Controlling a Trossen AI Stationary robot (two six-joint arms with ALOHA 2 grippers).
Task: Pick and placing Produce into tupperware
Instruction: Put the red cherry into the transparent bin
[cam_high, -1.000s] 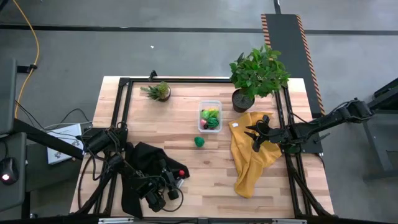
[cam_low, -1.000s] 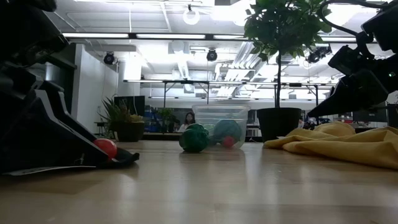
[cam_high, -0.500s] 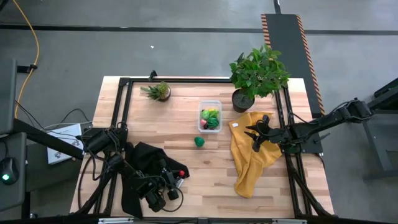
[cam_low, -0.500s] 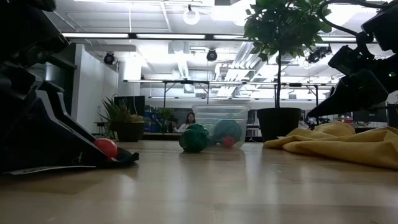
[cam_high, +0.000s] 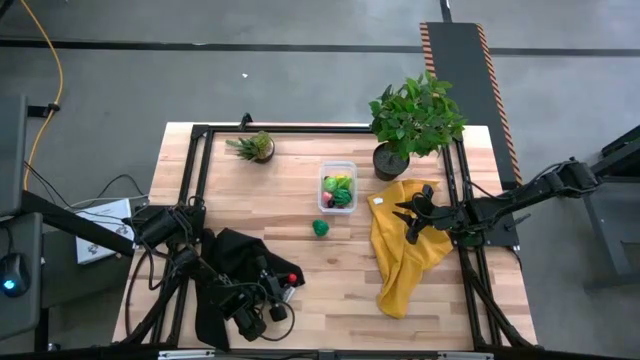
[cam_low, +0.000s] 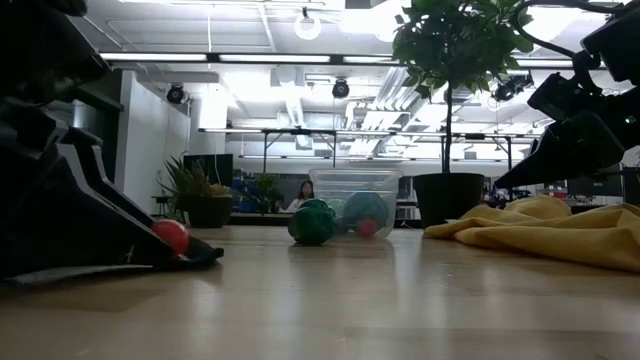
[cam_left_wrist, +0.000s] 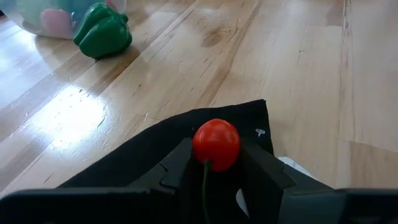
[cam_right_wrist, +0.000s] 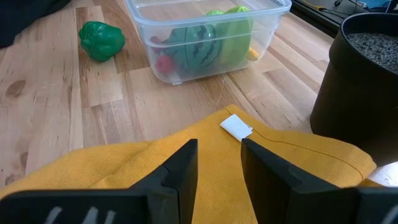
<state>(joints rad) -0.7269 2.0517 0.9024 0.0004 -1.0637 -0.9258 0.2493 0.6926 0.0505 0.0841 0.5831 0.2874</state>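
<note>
1. My left tool (cam_left_wrist: 214, 163) sits low at the near-left of the worktop (cam_high: 340, 290), over the black cloth (cam_high: 235, 255); its fingers are clamped on a small red tomato (cam_left_wrist: 216, 143), which fills the gap between them.
2. My right tool (cam_right_wrist: 217, 158) waits over the yellow cloth (cam_right_wrist: 205, 168) on the right side; fingers a little apart, nothing between them.
3. The tupperware (cam_high: 338, 186) stands toward the far middle of the worktop, near the large potted plant (cam_high: 412, 118); already in it are a striped melon (cam_right_wrist: 196, 55), a light-green piece, a yellow bit and a small red piece (cam_right_wrist: 165, 64); a green bell pepper (cam_high: 320, 228) lies loose on the wood just in front of it.
4. Risk: the tomato is round and smooth, held near the fingertips; it may squirt out on the lift or the carry, and then roll off across the wood.
5. Risk: the cloth edge lies right under the fingers; a pinched fold would drag the cloth up with the tomato.
6. Risk: the pepper lies on my path to the tub; a low approach could knock it away or shove the light tub.
7. Hard to tell: whether cloth is caught in the grip; whether the tomato's dark stem is trapped; the low view hides my left tool behind dark arm parts; the contents of the tub overlap, so the count is unsure.
</note>
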